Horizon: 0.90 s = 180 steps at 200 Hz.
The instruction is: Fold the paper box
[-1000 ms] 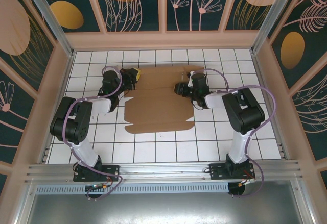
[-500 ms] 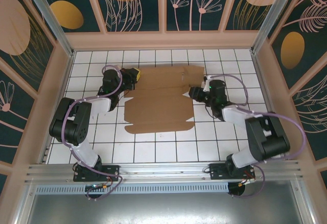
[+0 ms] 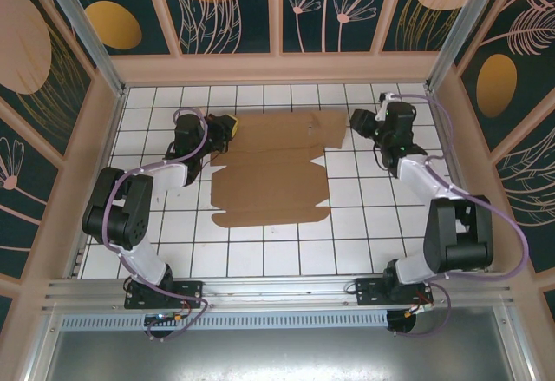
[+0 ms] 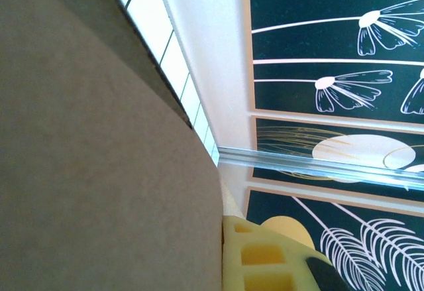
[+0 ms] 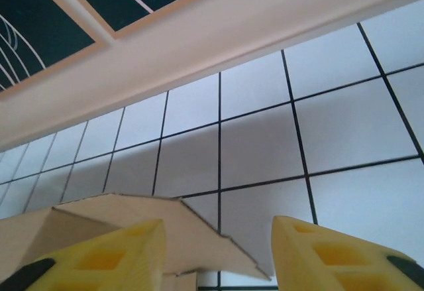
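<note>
Pinching paper box (image 3: pixel 270 173) corner: left claw (image 3: pixel 227 126); right claw (image 3: pixel 355 122) parted beside it.

You're in a lab robot cell: white gridded tabletop (image 3: pixel 260 259), aluminium extrusion frame (image 3: pixel 80 29), botanical-print wall panels (image 3: pixel 227 3), arm bases (image 3: pixel 165 292) bolted to a front rail (image 3: pixel 277 287).

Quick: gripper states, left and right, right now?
Left gripper: shut on the paper box, at its left edge.
Right gripper: open, holding nothing.
</note>
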Each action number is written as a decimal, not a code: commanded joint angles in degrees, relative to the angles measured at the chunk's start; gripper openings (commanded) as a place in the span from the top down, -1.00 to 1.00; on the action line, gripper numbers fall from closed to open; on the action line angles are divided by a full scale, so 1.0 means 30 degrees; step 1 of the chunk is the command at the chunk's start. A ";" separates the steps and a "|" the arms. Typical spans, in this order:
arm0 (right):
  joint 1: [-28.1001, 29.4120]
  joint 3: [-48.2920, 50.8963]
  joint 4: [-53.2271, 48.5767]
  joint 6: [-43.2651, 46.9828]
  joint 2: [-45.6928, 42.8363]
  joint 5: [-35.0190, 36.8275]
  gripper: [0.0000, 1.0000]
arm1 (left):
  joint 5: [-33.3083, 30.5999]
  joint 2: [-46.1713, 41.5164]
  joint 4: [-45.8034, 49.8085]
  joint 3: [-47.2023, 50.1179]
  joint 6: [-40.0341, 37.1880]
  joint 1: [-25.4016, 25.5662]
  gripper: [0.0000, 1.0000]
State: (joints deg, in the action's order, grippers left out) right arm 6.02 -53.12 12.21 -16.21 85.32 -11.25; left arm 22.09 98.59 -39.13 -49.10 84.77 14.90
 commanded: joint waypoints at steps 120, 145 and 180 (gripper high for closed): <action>-0.0304 -0.0218 0.4965 1.2228 0.4304 -0.5105 -0.48 | 0.1037 -0.0019 0.3084 -0.0739 -0.1962 0.0086 1.00; -0.0410 -0.0775 0.4198 1.2621 0.4819 -0.6887 -0.40 | 0.1118 -0.0020 0.3076 -0.0830 -0.1994 0.0087 1.00; -0.0316 -0.0767 0.4299 1.2163 0.5134 -0.7743 -0.01 | 0.1206 0.0057 0.2874 -0.0831 -0.1868 0.0103 1.00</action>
State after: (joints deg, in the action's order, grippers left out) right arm 4.93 -54.72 24.16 19.68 99.57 -30.81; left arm 24.99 98.59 -35.07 -51.24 82.50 14.90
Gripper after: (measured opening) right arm 0.569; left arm 0.061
